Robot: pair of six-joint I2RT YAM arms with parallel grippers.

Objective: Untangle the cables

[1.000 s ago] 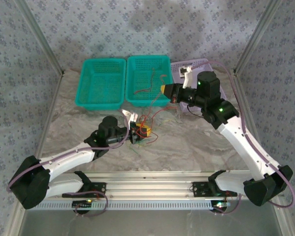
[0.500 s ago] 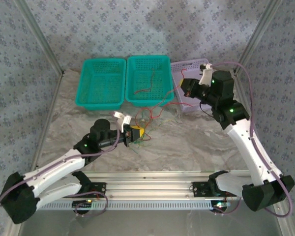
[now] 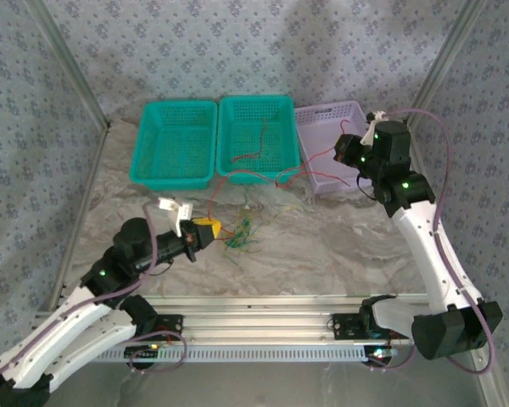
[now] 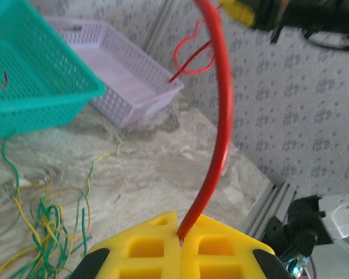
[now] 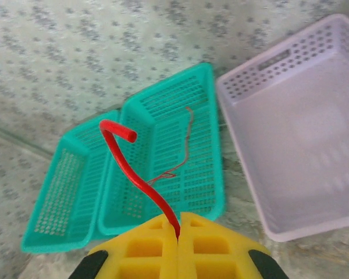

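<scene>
Red cable [image 4: 227,116] clamped in left jaws and right jaws, along near rim of middle basket [image 3: 254,99]

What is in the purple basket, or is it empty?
Empty. The purple basket shows a bare floor in the right wrist view; the red wire is pinched in the right gripper, not lying inside.

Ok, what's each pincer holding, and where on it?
Both pinch what looks like one red cable: right pincer near its free end, left pincer farther along.
</scene>
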